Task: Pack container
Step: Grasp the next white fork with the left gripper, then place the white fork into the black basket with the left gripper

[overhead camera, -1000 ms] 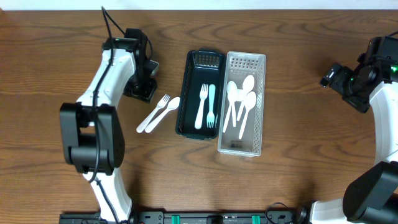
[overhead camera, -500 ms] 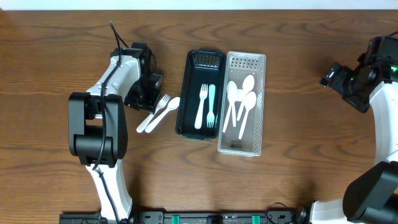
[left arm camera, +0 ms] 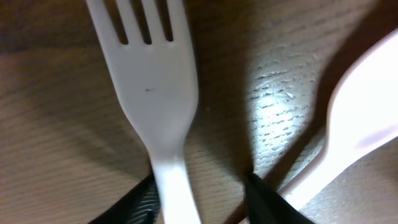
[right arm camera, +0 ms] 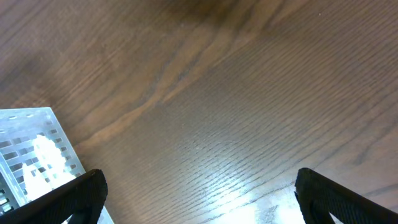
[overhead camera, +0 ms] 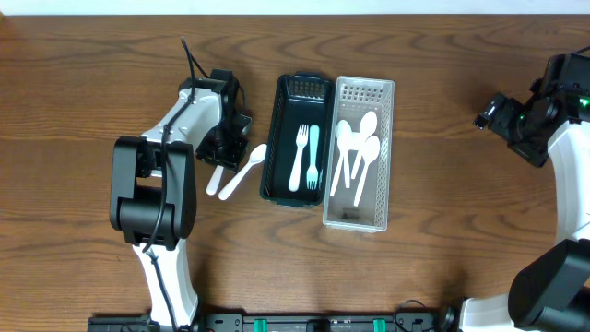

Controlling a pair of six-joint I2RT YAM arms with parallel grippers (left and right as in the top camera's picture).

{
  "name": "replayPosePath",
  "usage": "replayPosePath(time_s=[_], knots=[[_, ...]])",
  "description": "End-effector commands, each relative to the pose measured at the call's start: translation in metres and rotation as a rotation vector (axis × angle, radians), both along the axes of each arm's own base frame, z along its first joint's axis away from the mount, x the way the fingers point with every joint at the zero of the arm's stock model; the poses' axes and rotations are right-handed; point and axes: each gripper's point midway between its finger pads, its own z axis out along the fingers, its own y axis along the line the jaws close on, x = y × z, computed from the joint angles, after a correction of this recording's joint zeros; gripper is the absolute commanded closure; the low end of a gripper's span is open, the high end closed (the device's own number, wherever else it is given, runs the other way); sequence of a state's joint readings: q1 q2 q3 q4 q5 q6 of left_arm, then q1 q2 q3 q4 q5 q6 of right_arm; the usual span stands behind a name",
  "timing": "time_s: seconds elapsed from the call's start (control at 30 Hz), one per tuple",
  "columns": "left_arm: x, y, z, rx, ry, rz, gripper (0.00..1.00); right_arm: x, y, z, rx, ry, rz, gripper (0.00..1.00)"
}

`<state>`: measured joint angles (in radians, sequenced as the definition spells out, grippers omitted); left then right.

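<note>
Fingers [left arm camera: 267, 202] of the left gripper [overhead camera: 226, 146] straddle the white plastic fork [left arm camera: 152, 81] at its handle, released, poised to clench. Fork lies on the brown wooden table [overhead camera: 92, 231], nine o'clock of the black plastic tray [overhead camera: 279, 138], its likely destination. Right gripper [right arm camera: 199, 199] hangs spread, idle.

I'm working what looks like a robotics lab: a wooden table [overhead camera: 461, 267] with a left arm [overhead camera: 152, 184] and right arm [overhead camera: 572, 157] mounted at it.
</note>
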<state>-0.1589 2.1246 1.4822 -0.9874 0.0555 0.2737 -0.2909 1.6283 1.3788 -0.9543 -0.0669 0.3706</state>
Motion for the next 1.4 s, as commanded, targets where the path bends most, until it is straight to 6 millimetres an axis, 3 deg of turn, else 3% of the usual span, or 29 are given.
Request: replayPosePath(time_s=[0.0, 0.2, 0.27, 0.33, 0.47, 0.6, 0.67, 0.8, 0.9, 1.17, 1.2, 1.27, 1.37], knots=[[-0.005, 0.001, -0.006, 0.002, 0.022, 0.006, 0.65, -0.002, -0.003, -0.001, -0.012, 0.010, 0.005, 0.01], [-0.005, 0.007, -0.003, 0.041, 0.016, 0.042, 0.86, -0.002, -0.003, -0.001, -0.012, 0.009, 0.005, 0.01], [-0.005, 0.012, 0.006, 0.066, 0.008, 0.038, 0.87, -0.002, -0.003, -0.001, -0.012, 0.009, 0.005, 0.01], [-0.003, 0.015, 0.024, 0.084, 0.000, 0.034, 0.88, -0.002, -0.003, -0.001, -0.012, 0.009, 0.005, 0.01], [0.004, 0.008, 0.087, 0.068, -0.069, 0.056, 0.88, -0.002, -0.003, -0.001, -0.013, 0.008, 0.005, 0.01], [0.004, -0.031, 0.155, -0.069, -0.192, 0.045, 0.88, -0.001, -0.003, -0.001, -0.013, 0.005, 0.005, 0.01], [0.004, -0.067, 0.187, -0.201, -0.285, 0.043, 0.88, -0.001, -0.003, -0.001, -0.013, 0.005, 0.005, 0.01], [0.012, -0.121, 0.225, -0.345, -0.437, 0.056, 0.87, -0.001, -0.003, -0.001, -0.013, 0.006, 0.005, 0.01], [0.017, -0.147, 0.222, -0.372, -0.467, 0.054, 0.87, -0.001, -0.003, -0.001, -0.013, 0.006, 0.005, 0.01], [0.022, -0.182, 0.142, -0.300, -0.336, 0.030, 0.86, -0.002, -0.002, -0.001, -0.012, 0.009, 0.005, 0.01], [0.023, -0.183, 0.138, -0.299, -0.334, 0.028, 0.75, -0.002, -0.002, -0.001, -0.012, 0.009, 0.005, 0.01], [0.025, -0.184, 0.139, -0.302, -0.340, 0.028, 0.65, -0.002, -0.002, -0.001, -0.012, 0.009, 0.005, 0.01], [0.030, -0.175, 0.164, -0.318, -0.379, 0.049, 0.46, -0.002, -0.003, -0.001, -0.012, 0.009, 0.005, 0.01]])
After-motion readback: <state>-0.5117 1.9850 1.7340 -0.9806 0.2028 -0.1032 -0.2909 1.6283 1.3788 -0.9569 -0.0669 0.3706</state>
